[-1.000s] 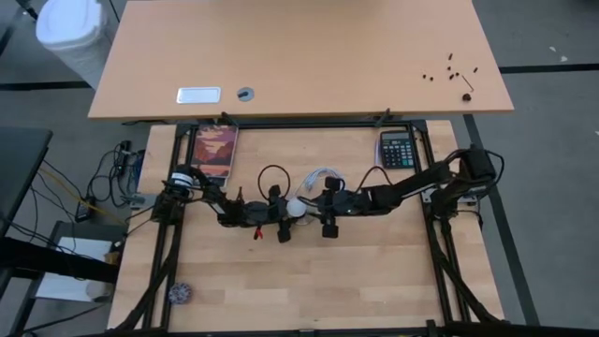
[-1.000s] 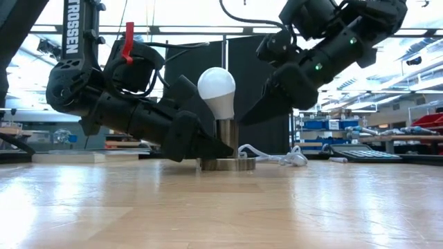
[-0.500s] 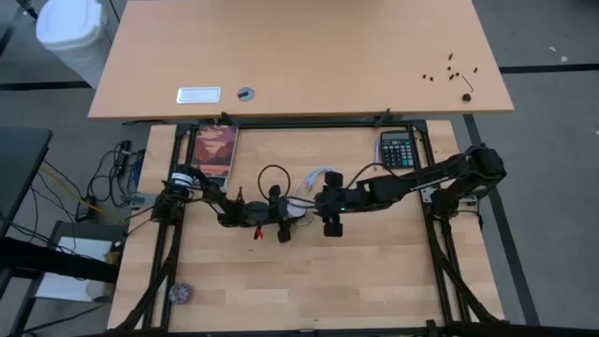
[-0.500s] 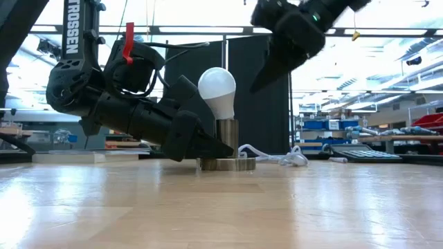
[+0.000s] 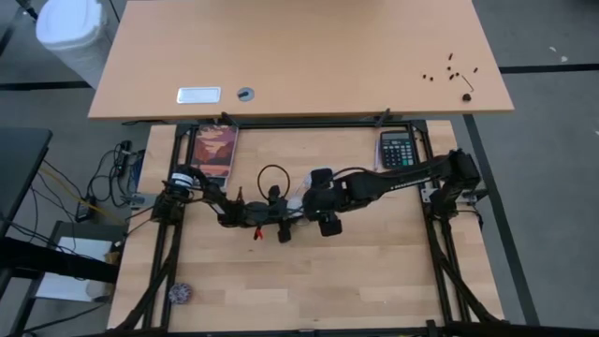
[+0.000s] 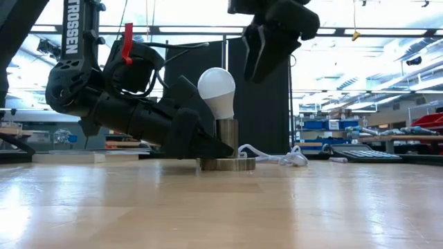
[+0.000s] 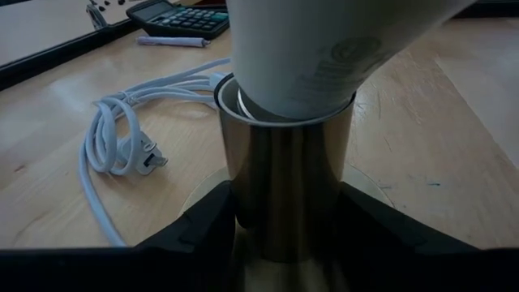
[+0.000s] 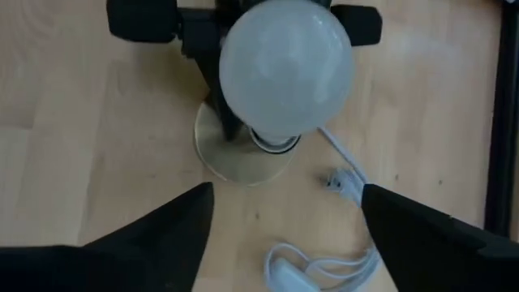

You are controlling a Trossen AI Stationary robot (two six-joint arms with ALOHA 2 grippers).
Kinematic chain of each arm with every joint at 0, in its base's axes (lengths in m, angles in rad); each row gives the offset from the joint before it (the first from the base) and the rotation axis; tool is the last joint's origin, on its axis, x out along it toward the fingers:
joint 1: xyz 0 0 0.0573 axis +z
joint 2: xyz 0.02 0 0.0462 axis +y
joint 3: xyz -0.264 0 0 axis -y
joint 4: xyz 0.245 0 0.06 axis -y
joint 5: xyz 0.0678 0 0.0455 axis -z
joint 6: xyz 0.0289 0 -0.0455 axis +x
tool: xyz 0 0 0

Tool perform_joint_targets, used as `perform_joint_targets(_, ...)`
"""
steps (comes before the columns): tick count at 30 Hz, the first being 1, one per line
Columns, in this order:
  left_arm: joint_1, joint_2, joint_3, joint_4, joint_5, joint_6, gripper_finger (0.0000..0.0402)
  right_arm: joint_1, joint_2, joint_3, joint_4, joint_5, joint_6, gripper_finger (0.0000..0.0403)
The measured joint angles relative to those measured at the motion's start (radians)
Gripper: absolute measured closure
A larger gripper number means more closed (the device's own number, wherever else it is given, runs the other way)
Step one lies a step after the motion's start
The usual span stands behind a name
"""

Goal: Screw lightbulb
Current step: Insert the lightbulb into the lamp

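Right end effector [image 6: 266, 52] swung above lightbulb [image 6: 217, 90], fingers wide (regrasp likely); left end effector [image 7: 284, 235] clamps socket [image 6: 225, 145].

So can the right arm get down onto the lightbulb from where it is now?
Probably yes. The right gripper hangs open above the lightbulb, nothing between them; the left gripper grips only the socket below.

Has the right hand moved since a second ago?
Yes. The right hand swung from beside the bulb to above it, toward the left hand holding the socket.
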Motion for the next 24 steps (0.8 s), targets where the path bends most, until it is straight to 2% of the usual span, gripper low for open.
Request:
perform_joint_targets(8, 0.000, 0.000, 0.000, 0.000, -0.010, 0.002, 0.0208, 0.002, 0.176, 0.209, -0.164, 0.000, -0.031, 0.0030)
perform_joint_targets(14, 0.000, 0.000, 0.000, -0.009, -0.012, 0.001, 0.0208, 0.011, 0.290, 0.353, -0.252, 0.052, -0.059, 0.0028)
perform_joint_targets(24, 0.000, 0.000, 0.000, -0.004, -0.013, 0.001, 0.0208, 0.010, 0.364, 0.476, -0.286, 0.076, -0.063, 0.0029)
